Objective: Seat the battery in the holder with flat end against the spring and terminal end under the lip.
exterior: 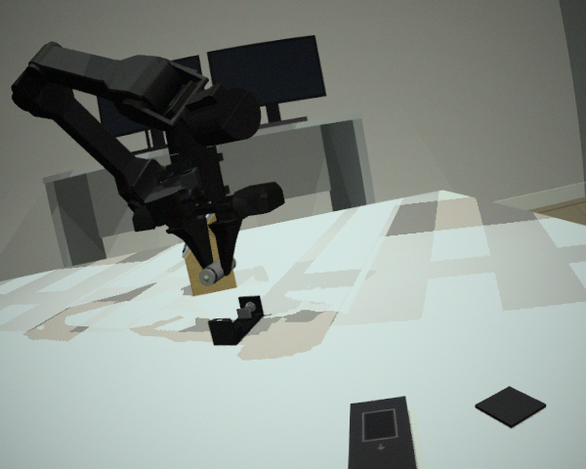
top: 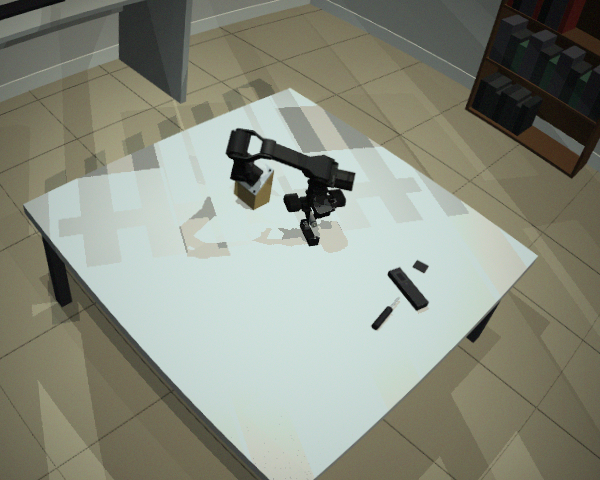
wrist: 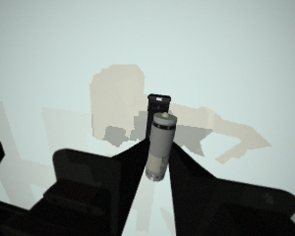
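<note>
battery (wrist: 159, 147): pinched mid-body between the fingers, lifted off the tabletop (exterior: 435, 322); long axis seen running away from the wrist camera, banded end with the small nub pointed toward the holder, plain end farthest from the camera
holder (exterior: 234, 324): black, resting on the tabletop just below and ahead of the battery, not touched; long axis roughly in line with the battery in the wrist view
gripper (exterior: 216, 270): pointed down, closed on the battery
</note>
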You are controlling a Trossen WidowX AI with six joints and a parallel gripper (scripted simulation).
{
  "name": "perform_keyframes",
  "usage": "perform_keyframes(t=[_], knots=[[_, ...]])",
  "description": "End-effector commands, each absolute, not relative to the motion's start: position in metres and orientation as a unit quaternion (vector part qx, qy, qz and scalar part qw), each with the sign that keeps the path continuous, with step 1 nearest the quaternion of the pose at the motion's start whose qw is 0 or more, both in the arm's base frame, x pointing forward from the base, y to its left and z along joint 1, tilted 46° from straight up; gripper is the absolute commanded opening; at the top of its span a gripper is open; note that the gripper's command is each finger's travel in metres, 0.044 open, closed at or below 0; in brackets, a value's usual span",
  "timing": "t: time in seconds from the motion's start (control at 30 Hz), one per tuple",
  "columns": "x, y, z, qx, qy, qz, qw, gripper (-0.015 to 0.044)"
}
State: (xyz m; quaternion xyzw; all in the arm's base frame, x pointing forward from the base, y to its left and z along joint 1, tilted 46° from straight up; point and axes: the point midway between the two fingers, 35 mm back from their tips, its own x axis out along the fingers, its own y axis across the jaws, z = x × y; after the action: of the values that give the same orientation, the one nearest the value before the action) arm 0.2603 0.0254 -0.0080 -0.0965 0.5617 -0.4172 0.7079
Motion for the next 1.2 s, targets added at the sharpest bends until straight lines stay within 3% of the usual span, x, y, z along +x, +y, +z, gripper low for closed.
perform_keyframes(t=[0.0, 1.17], knots=[[0.259, 0.036, -0.014, -0.105, 0.567, -0.409, 0.707, 0.0067], [0.264, 0.002, -0.047, -0.169, 0.443, -0.372, 0.798, 0.0067]])
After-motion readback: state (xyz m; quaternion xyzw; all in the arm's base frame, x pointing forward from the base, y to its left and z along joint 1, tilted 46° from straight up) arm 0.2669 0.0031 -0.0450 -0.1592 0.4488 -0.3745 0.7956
